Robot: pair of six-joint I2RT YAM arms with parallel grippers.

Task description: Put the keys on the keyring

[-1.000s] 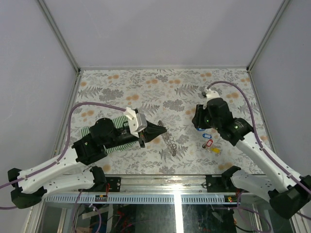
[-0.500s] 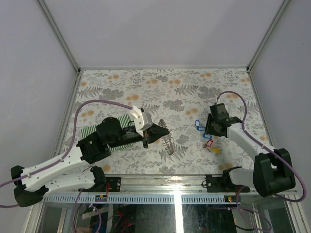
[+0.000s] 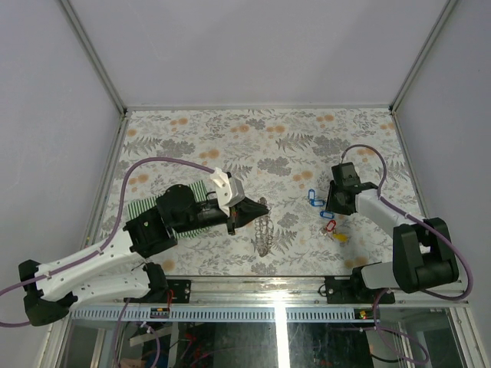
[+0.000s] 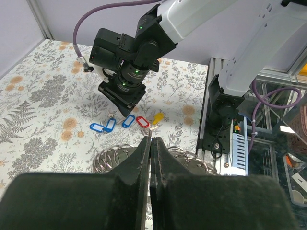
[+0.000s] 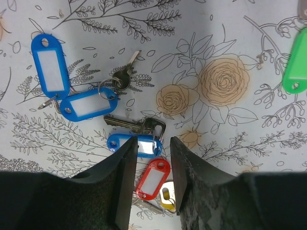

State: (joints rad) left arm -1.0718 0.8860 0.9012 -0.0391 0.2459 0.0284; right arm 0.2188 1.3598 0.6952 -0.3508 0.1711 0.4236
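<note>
Keys: I see a loose cluster of small plastic tags, the keys [image 3: 327, 218], on the floral worktop [image 3: 230, 138], right of its middle and toward the near edge. Three are blue, one red, one yellow, the blue and red ones with a white label window. Thin metal keys and small rings lie tangled among them.
Green tag [image 5: 297, 67]: it lies apart from the cluster and is cut off by the edge of the right wrist view. I cannot find it from above.
Keyring [image 3: 265, 230]: a silvery loop of thin coiled wire, hanging from the left hand, left of the keys and well apart from them.
Left hand [image 4: 150, 141]: closed, pads pressed together, its tips holding the keyring, which hangs well above the worktop.
Right hand [image 5: 151, 141]: open, fingers apart, poised over one blue tag and a metal key, gripping nothing.
Hidden: in the left wrist view the dark fingers cover most of the keyring. The yellow tag shows only partly beside the red one. A green striped cloth [image 3: 140, 207] lies mostly under the left arm.
</note>
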